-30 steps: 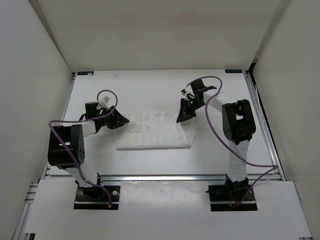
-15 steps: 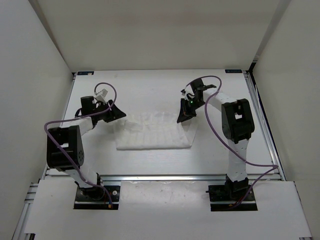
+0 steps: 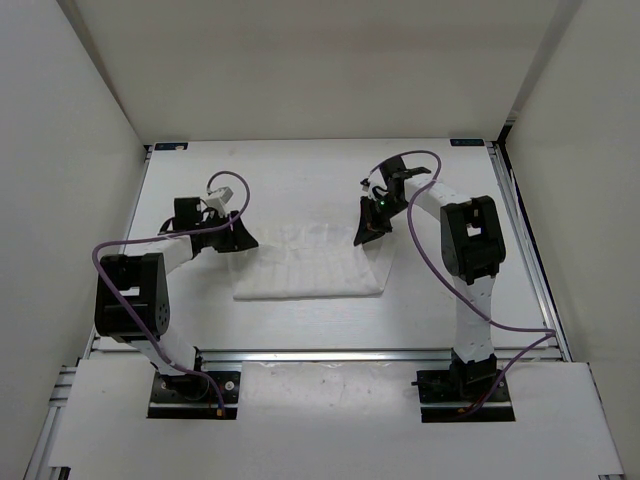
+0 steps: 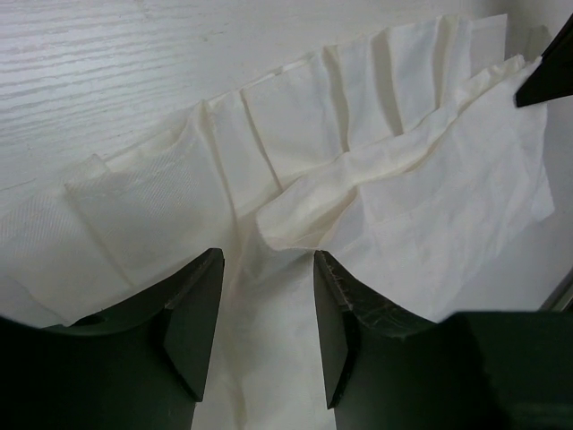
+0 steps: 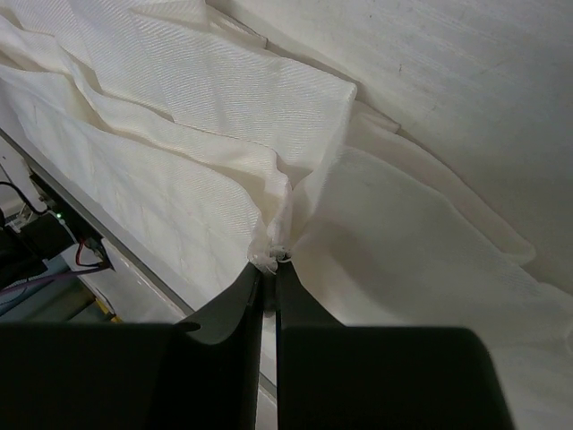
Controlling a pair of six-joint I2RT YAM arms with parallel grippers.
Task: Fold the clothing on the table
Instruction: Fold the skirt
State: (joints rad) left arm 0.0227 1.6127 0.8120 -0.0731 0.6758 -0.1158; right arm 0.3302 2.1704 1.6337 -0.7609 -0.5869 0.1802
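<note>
While my right gripper (image 5: 270,264) is pinched tight on a bunched fold at the far right corner of the clothing (image 3: 310,268), my left gripper (image 4: 269,269) stands open over its left edge, clamping nothing. The clothing lies mid-table (image 3: 300,180), near hem straight, with bare surface on every side.

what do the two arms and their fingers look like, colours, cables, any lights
Both the left arm and the right arm have white links with boxy black joint housings and stand on black base plates. A purple cable loops along each. The fingers are dark, flat, tapering blades. A small green light glows near the right wrist; a white connector sits at the left wrist.
</note>
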